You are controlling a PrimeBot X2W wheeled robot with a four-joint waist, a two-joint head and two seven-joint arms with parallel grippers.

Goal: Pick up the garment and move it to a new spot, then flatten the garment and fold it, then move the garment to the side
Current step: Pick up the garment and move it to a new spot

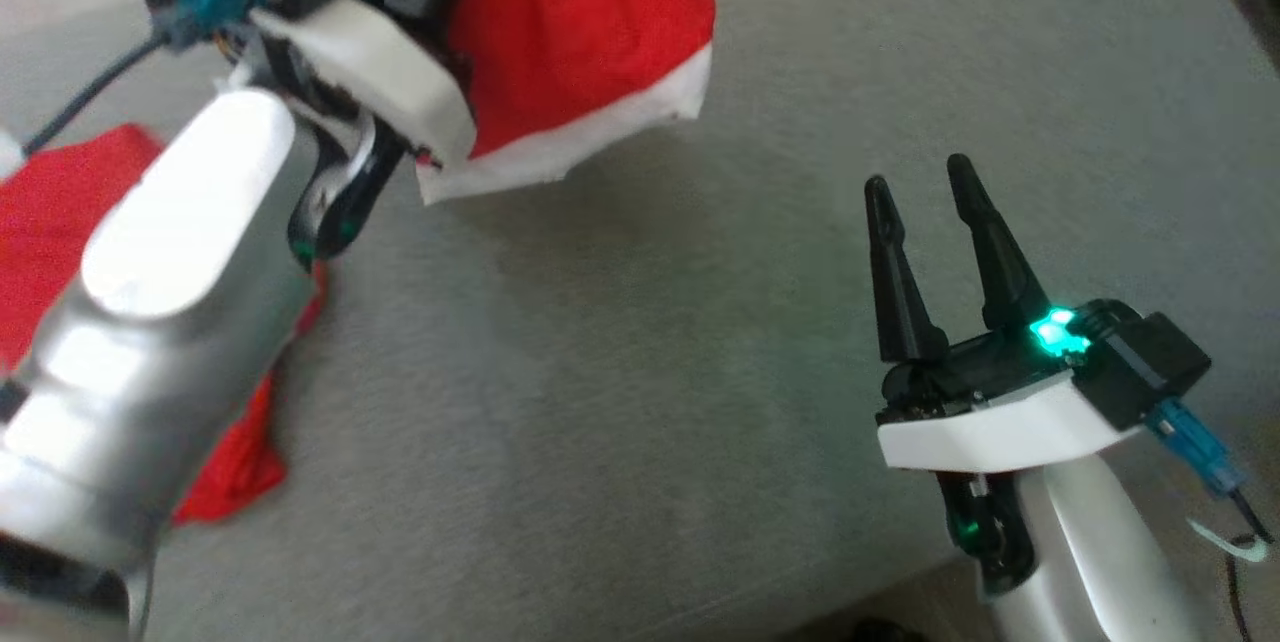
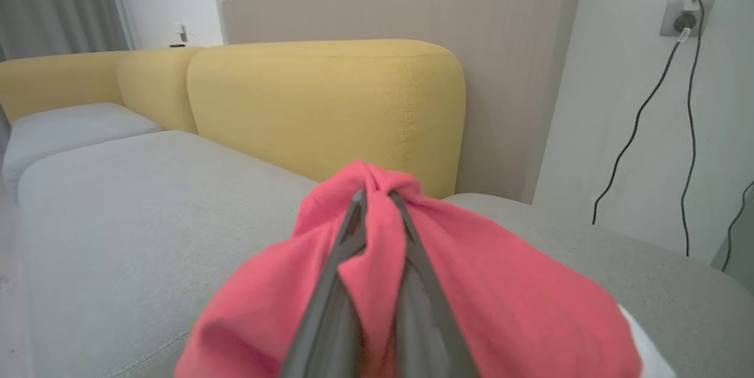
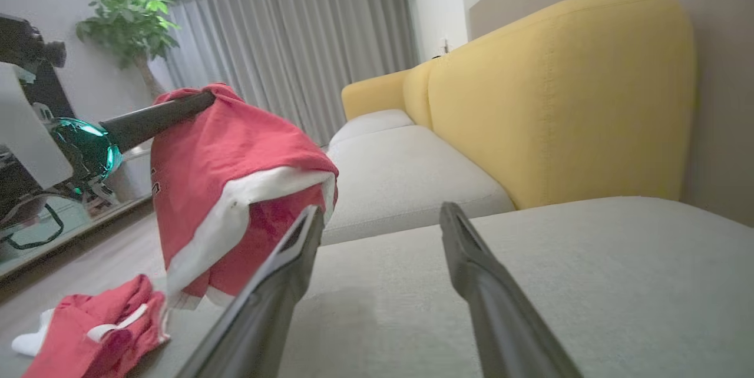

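Our left gripper [image 2: 377,195] pinches the red garment [image 3: 235,148]; our right wrist view shows it hanging over the sofa seat [image 3: 530,284], right gripper [image 1: 918,174] spread.

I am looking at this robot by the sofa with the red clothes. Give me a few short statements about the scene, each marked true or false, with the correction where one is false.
1. The left gripper is shut on a red garment that is lifted above the grey seat. True.
2. The right gripper also grips this garment. False: its jaws stand open and hold nothing, and it is apart from the cloth.
3. A second red garment lies crumpled on the seat. True.
4. The sofa's backrest is blue. False: it is yellow.
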